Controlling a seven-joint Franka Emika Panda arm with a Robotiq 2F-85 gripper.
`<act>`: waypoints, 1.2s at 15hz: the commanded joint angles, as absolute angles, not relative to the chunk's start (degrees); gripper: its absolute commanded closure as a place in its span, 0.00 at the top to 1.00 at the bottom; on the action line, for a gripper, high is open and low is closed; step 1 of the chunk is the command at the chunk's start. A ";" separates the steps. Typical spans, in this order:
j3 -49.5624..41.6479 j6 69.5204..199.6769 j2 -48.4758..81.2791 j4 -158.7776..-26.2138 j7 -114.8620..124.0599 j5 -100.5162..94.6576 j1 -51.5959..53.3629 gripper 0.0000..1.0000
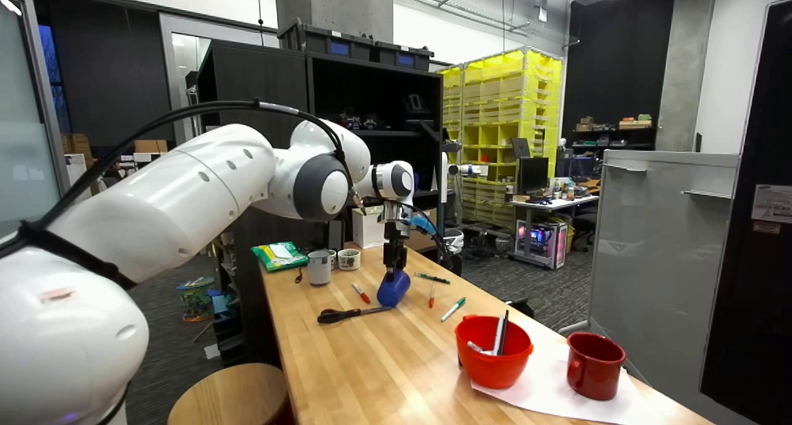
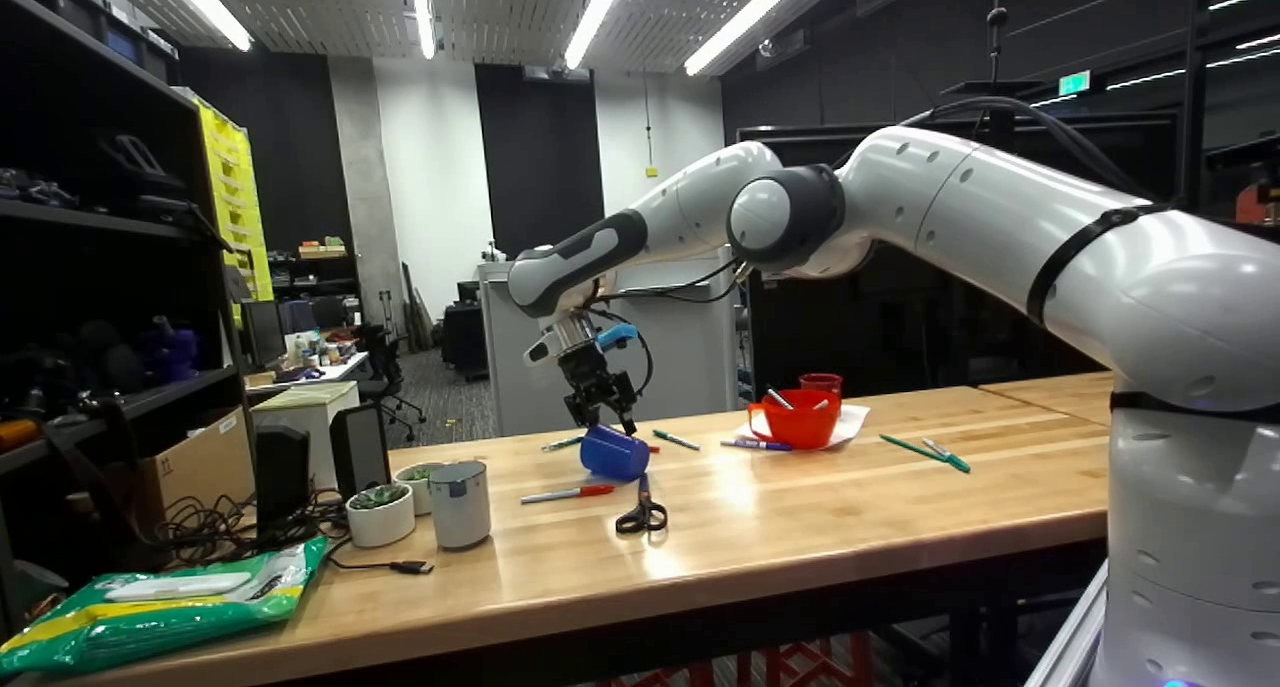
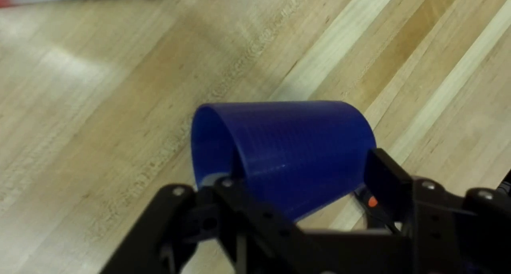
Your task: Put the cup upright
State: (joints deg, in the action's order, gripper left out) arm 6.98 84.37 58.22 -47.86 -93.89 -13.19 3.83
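The small blue cup (image 1: 393,289) lies on its side on the wooden table, also seen in an exterior view (image 2: 614,454). In the wrist view the cup (image 3: 295,142) has its open mouth to the left and its base to the right. My gripper (image 2: 604,425) points down at the cup from above, with its fingers spread wide along the cup's length. In the wrist view the gripper (image 3: 306,166) has one finger at the cup's mouth and the other beside its base. The left fingertip is partly hidden, so I cannot tell whether it touches the cup.
Black scissors (image 1: 337,315) lie against the cup's base side. A red-capped marker (image 2: 567,494) and several pens lie nearby. A red bowl (image 1: 495,366) with pens and a dark red cup (image 1: 594,369) stand on white paper. A grey mug (image 2: 461,507) and small plant pots (image 2: 381,517) stand at the other end.
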 commanded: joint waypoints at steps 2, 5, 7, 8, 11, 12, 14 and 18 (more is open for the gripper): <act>7.05 81.56 59.92 -44.28 -93.18 -12.67 4.29 0.37; 6.97 80.39 60.00 -43.14 -93.06 -13.04 4.64 0.24; 6.82 79.86 59.71 -43.10 -93.15 -13.48 4.91 0.20; 6.75 79.92 59.59 -43.00 -93.27 -13.69 5.03 0.18; 6.63 79.45 59.09 -42.89 -93.35 -14.02 5.32 0.06; 6.62 79.59 58.86 -43.07 -93.37 -14.07 5.37 0.02; 6.66 80.00 58.33 -43.57 -93.35 -14.06 5.42 0.00; 7.19 82.54 57.10 -45.25 -93.29 -13.52 5.15 0.01</act>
